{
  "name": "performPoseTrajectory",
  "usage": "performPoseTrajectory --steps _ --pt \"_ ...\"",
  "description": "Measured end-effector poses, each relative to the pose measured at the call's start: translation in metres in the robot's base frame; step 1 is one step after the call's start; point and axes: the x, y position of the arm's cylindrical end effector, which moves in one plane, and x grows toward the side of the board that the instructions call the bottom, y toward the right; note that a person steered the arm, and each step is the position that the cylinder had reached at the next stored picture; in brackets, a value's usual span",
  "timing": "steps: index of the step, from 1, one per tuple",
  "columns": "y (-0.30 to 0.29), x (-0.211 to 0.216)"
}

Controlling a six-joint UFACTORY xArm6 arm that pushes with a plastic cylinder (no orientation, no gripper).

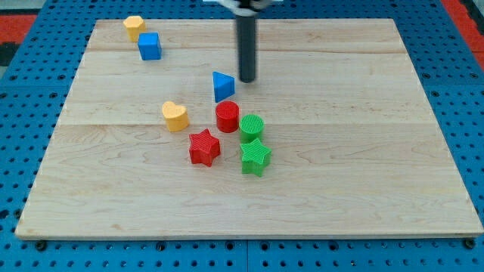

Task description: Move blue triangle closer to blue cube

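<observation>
No hand ends this arm, only a straight dark rod, so nothing opens, closes or grips; my tip rests on the wooden surface just to the view's right of the blue triangle, close beside it, though whether they touch cannot be told. The blue triangle sits near the middle of the surface, well apart from the blue cube, which lies toward the view's top left. Just above and left of the cube is a yellow block. Below the triangle stands a red cylinder, with a green cylinder just beside it at the right. A yellow heart lies left of the red cylinder. A red star and a green star lie nearer the view's bottom.
</observation>
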Motion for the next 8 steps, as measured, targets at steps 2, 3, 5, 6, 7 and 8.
performPoseTrajectory --steps 2,3,5,6,7,8 --pt "-0.039 0.073" --pt "-0.091 0.051" --pt "-0.057 0.061" --pt "-0.084 0.035" --pt "-0.069 -0.010" --pt "-0.049 -0.026"
